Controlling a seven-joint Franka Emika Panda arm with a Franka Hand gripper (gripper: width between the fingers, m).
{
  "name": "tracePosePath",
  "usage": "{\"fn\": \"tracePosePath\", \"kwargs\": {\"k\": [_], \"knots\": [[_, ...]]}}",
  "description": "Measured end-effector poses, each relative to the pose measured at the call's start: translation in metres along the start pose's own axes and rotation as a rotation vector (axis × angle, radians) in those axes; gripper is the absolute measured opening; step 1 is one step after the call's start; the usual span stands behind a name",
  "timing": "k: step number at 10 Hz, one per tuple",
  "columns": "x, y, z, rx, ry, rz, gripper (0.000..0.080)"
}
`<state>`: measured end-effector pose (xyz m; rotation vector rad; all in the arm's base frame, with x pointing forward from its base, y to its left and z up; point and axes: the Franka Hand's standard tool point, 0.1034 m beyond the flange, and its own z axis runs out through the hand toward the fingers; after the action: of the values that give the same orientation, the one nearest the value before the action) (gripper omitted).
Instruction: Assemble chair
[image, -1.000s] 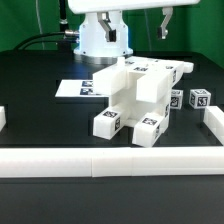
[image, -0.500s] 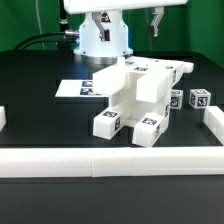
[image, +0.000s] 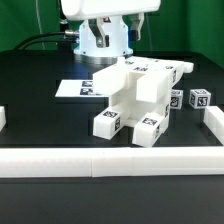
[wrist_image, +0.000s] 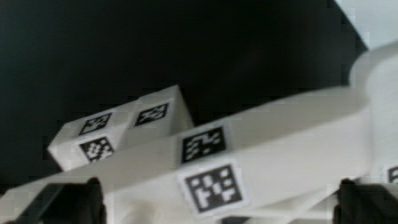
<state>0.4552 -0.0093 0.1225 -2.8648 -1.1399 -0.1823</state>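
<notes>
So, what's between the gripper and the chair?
Nothing. In the exterior view the open gripper hangs clear of the chair, with only air between them.

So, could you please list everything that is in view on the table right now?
chair: one cluster of blocky parts, white with black-and-white tags, middle of the table.
short posts: two, white with tags, beside the chair on the exterior view's right.
marker board: one, white with tags, flat behind the chair toward the exterior view's left.
border rails: three visible, white, along the front and both side edges.
table: one, black.
cable: at least one, dark, at the back.
robot arm: one, white, behind the chair.
tool: one, dark fingers, open and empty, above the chair.
</notes>
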Motion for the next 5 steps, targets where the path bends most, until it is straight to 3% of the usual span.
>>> {"fn": "tracePosePath", "kwargs": {"k": [2, 4, 5], "knots": [[-0.001, 0.001, 0.000, -0.004, -0.007, -0.133, 0.0648], [-0.021, -0.002, 0.008, -0.004, 0.000, -0.242, 0.0648], [-0.032, -0.010, 0.015, 0.010, -0.007, -0.244, 0.0648]]}}
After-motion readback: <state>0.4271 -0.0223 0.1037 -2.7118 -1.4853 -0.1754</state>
